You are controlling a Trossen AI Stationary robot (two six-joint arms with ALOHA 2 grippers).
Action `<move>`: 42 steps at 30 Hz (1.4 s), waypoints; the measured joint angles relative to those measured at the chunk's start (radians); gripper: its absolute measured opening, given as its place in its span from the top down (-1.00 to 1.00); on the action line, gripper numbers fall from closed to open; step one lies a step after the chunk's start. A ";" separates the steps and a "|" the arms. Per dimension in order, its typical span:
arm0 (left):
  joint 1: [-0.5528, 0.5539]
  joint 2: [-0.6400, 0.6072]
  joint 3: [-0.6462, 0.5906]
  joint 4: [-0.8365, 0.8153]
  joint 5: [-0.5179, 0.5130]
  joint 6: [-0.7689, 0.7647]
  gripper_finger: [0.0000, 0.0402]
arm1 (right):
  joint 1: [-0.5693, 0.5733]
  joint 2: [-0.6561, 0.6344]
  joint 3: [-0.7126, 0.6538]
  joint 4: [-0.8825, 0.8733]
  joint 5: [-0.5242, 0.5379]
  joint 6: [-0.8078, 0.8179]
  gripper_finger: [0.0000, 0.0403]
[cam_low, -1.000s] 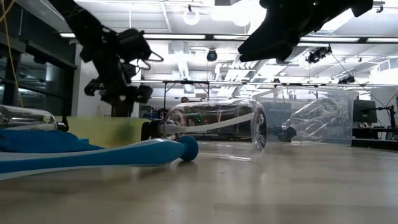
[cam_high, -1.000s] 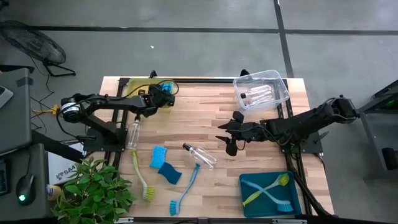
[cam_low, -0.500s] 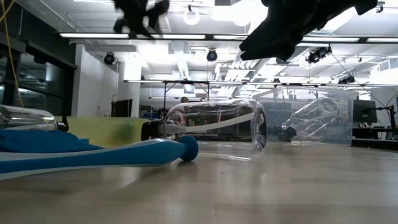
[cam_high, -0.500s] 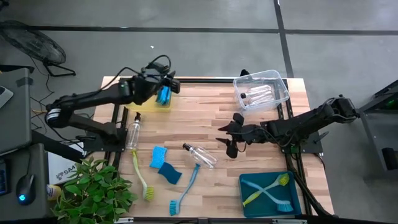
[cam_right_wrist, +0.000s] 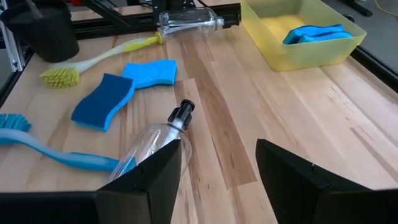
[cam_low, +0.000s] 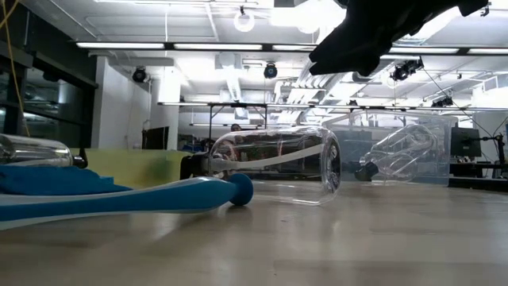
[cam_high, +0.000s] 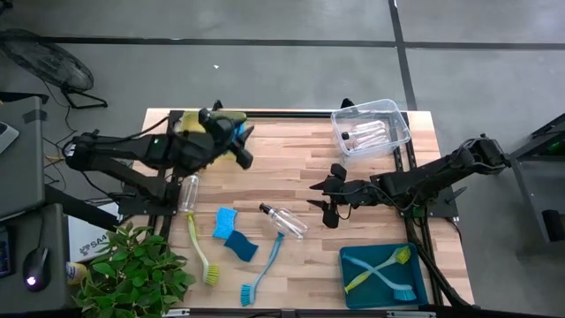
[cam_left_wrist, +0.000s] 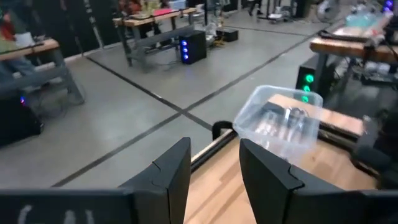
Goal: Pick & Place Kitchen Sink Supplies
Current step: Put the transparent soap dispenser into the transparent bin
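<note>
- I see the wooden counter (cam_high: 291, 168) from above, with both arms reaching in over it.
- My left tool (cam_high: 244, 146) is raised over the far left of the counter, above the yellow bin (cam_right_wrist: 292, 56). Its fingers are a little spread, with nothing between them, and it points right towards the clear bin (cam_high: 402, 124).
- My right tool (cam_high: 323, 201) hangs over the middle of the counter, just right of a lying bottle (cam_high: 284, 220). Its fingers are spread wide and are not touching the bottle.
- The teal bin (cam_high: 344, 274) sits at the near right corner. A yellow-green brush (cam_high: 380, 269) and a blue brush (cam_high: 395, 284) lie crossed inside it.
- The clear bin is at the far right corner and holds clear bottles (cam_high: 364, 135); I cannot count them.
- The yellow bin holds blue sponges (cam_right_wrist: 314, 32).
- A second yellow-green brush (cam_high: 199, 252) lies near the left edge, bristles towards me.
- A second blue brush (cam_high: 263, 269) lies near the front, its handle running up towards the middle bottle.
- Another bottle (cam_high: 188, 190) lies by the left edge, just beyond the yellow-green brush.
- Two loose sponges sit between those brushes: a lighter one (cam_high: 224, 222) and a darker one (cam_high: 240, 245). They are close together; I cannot tell if they touch.
</note>
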 joint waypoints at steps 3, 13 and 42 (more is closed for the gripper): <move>-0.056 0.001 0.000 -0.057 -0.007 -0.008 0.33 | 0.000 0.000 0.000 -0.002 -0.006 0.000 0.01; -0.203 0.011 -0.087 -0.155 -0.051 -0.123 0.33 | 0.000 0.000 0.000 0.006 -0.018 0.006 0.00; -0.352 0.010 -0.340 -0.146 -0.208 -0.407 0.34 | -0.003 0.321 0.387 -0.194 -0.112 -0.063 0.00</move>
